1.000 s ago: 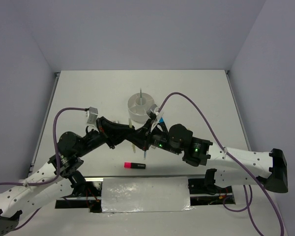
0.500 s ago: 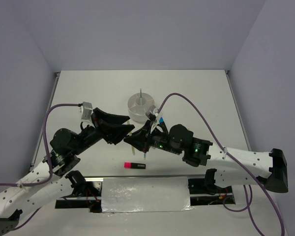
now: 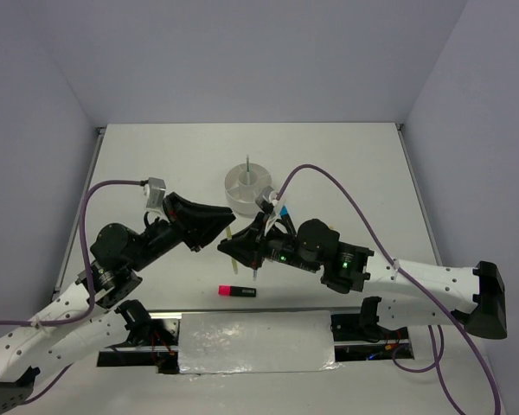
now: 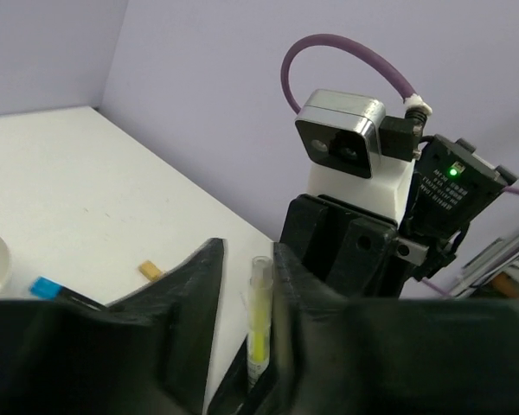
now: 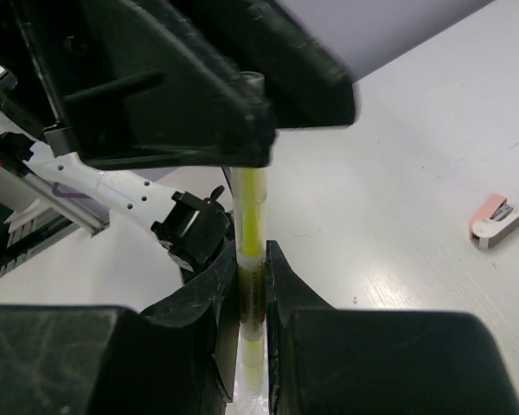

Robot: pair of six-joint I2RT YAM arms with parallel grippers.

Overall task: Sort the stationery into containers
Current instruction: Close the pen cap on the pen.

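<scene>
— Fingers [image 5: 209, 290] of the right gripper [image 5: 252, 251] are closed tight on the yellow stick [image 5: 249, 212], and its lower part is pinched between them.
— And how is the left gripper [image 4: 249, 251] set?
— Its fingers [image 4: 199, 285] are spread a little wider than the stick, whose clear upper end is framed by them. A gap is seen on one side. Whether the other side is touched cannot be told.
— Where is the stick held?
— It is held steeply off the table [image 3: 346, 173], just near of the white cup [image 3: 238, 201]. It is placed between the cup and the pink-and-black highlighter [image 3: 237, 290], which is laid flat by the near edge.
— What else is seen?
— A blue-and-black highlighter [image 4: 56, 291] is seen beside the cup, and a small tan piece [image 4: 149, 271] is seen a little apart from it.
</scene>
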